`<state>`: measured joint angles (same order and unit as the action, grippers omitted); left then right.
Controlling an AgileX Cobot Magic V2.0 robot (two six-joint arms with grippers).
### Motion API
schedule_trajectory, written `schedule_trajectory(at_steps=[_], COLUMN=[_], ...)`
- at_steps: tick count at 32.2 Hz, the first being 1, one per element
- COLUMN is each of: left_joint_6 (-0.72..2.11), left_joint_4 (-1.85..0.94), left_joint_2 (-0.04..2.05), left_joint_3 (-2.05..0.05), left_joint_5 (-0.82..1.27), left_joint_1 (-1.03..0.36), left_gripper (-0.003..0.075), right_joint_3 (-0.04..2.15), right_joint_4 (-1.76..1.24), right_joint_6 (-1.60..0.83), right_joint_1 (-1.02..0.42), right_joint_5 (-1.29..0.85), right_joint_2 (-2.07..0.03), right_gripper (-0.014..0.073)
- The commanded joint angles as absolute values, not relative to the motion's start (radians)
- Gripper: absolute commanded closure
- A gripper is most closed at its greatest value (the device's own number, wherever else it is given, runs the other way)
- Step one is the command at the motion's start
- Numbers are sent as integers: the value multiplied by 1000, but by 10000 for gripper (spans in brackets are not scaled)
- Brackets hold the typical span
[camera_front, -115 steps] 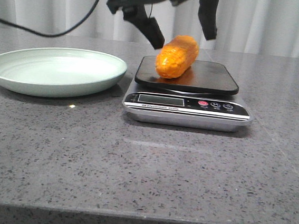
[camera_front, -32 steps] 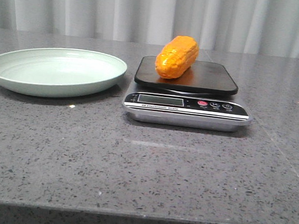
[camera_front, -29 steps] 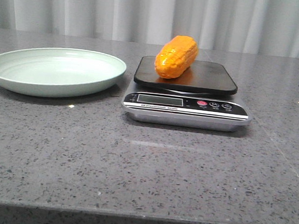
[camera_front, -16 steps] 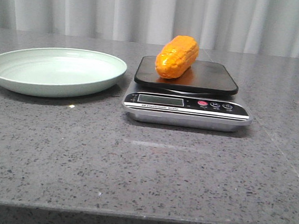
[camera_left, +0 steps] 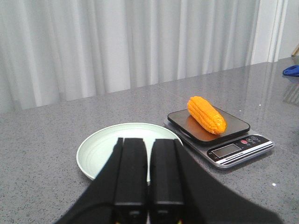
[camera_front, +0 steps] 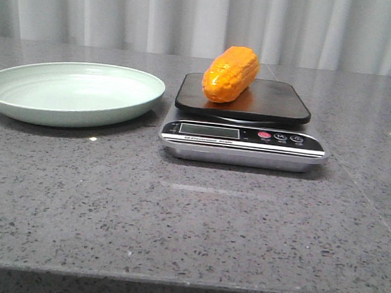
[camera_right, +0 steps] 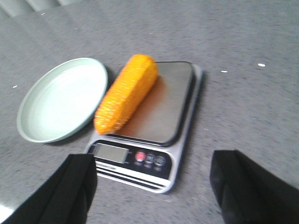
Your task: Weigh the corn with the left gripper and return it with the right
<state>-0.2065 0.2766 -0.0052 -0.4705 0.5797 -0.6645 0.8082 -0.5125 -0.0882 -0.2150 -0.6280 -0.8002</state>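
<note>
Approaching the corn (camera_right: 126,92) on the scale (camera_right: 184,140), the spread right hand (camera_right: 154,189) should straddle the cob's middle; left hand (camera_left: 148,175) sits pressed together.

Pale green plate (camera_front: 72,93) on grey speckled table (camera_front: 188,222), silver kitchen scale (camera_front: 243,123) with black platform just beside at 3 o'clock, white curtain (camera_front: 194,15) behind

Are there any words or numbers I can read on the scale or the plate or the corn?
Scale: a line of small print under its display, too small and blurred to read.
Display: no digits can be made out.
Three round buttons: tiny symbols, not readable.
Plate: no text.
Corn: no text.
</note>
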Motion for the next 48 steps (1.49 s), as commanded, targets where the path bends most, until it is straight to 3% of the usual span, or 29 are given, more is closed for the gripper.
schedule_trajectory(at_steps=[1, 13, 26, 31, 48], left_joint_6=[-207, -207, -207, -207, -207], left_joint_4=[276, 276, 276, 276, 278], left_joint_2=[6, 6, -5, -5, -25], left_joint_3=[-495, -495, -495, -495, -468], left_joint_5=[497, 497, 497, 497, 495], left_joint_1=[-663, -663, -663, -663, -663], left_gripper=[594, 594, 594, 594, 594], right_joint_3=[941, 1371, 1931, 1957, 1897], right_joint_4=[-541, -418, 255, 248, 239], right_joint_6=[-103, 153, 731, 832, 838], right_joint_1=[-253, -431, -649, -648, -644], right_joint_5=[-607, -783, -1321, -1342, -1345], right_joint_2=[-885, -1311, -1739, -1799, -1916], right_gripper=[-9, -9, -9, -9, -9])
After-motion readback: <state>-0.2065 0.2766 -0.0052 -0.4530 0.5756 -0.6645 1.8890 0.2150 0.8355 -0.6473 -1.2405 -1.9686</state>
